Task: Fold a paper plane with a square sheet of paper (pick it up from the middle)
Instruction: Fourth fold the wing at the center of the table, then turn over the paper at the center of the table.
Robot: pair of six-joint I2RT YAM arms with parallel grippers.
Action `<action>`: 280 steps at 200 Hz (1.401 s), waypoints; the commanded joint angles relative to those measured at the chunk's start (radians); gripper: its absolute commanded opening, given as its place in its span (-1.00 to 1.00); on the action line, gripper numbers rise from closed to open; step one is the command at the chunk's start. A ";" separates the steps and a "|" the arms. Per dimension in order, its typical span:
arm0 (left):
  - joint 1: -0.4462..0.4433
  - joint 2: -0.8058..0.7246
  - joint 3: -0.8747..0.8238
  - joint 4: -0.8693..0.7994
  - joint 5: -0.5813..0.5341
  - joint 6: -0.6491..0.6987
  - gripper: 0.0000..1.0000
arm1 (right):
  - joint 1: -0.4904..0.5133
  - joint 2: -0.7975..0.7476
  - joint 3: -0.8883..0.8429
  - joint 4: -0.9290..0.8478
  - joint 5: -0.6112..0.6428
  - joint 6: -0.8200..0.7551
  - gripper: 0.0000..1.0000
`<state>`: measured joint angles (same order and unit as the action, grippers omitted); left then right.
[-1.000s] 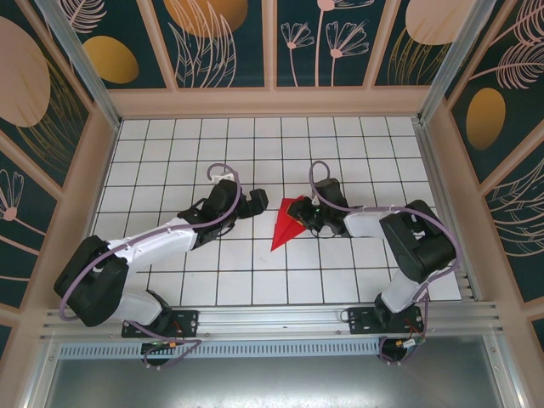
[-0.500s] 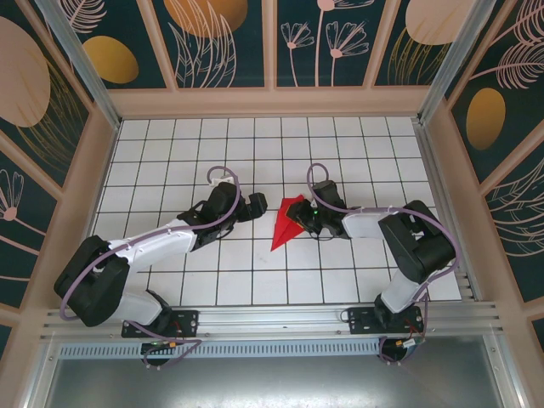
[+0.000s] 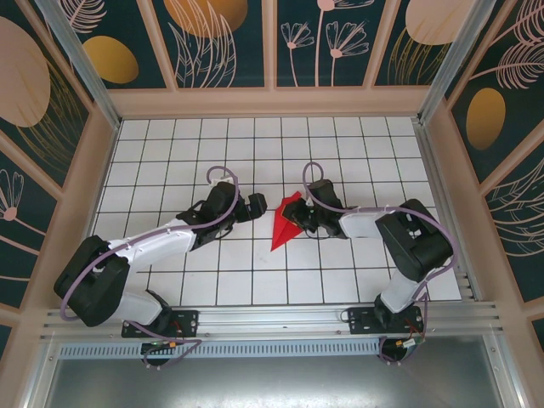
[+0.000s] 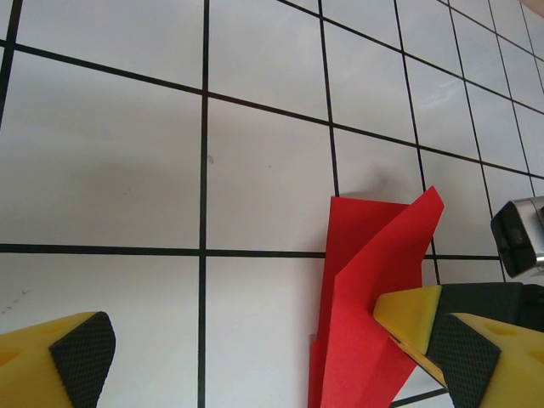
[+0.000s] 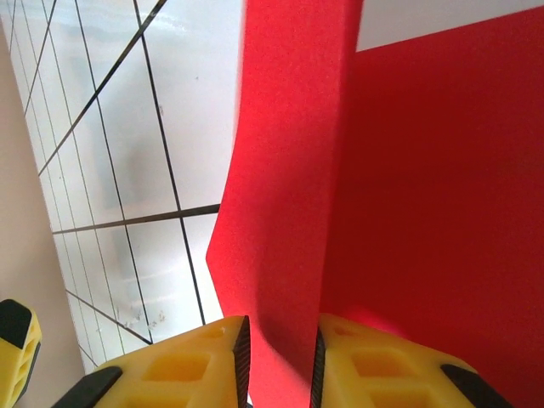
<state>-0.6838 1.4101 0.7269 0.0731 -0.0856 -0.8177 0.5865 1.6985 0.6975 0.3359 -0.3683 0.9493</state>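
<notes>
- where is the red paper (image 3: 285,224)?
- in the middle of the top view, on the white gridded surface (image 3: 170,144). it's folded into a narrow pointed shape, tip toward the bottom of the frame, wider end toward the top. one flap stands up off the surface.
- and the right pincer (image 3: 300,216)?
- at the paper's right edge. in the right wrist view its yellow fingers (image 5: 178,365) sit at the bottom of the frame, almost together around a raised fold of the red paper (image 5: 408,212) that runs up between them.
- so it is still closing on the paper. the left pincer (image 3: 263,205)?
- just left of the paper's upper end in the top view. in the left wrist view the left pincer (image 4: 270,361) has its fingers spread far apart in the bottom corners, gripping nothing. the red paper (image 4: 361,331) is at lower right, next to its right finger, and a yellow fingertip of the other arm presses on the upright flap.
</notes>
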 commanded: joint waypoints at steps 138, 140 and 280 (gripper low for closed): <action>0.148 -0.144 -0.124 0.305 0.661 -0.264 0.97 | -0.114 -0.194 -0.057 0.399 -0.303 0.067 -0.97; 0.149 -0.143 -0.124 0.321 0.673 -0.273 0.97 | -0.115 -0.194 -0.056 0.404 -0.308 0.071 -0.97; 0.155 0.027 -0.088 0.787 0.847 -0.480 0.18 | -0.092 -0.129 -0.014 0.657 -0.471 0.315 -0.94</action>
<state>-0.5346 1.4281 0.6292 0.7395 0.7273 -1.2686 0.4847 1.5463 0.6636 0.8959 -0.7963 1.2190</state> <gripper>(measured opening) 0.633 0.054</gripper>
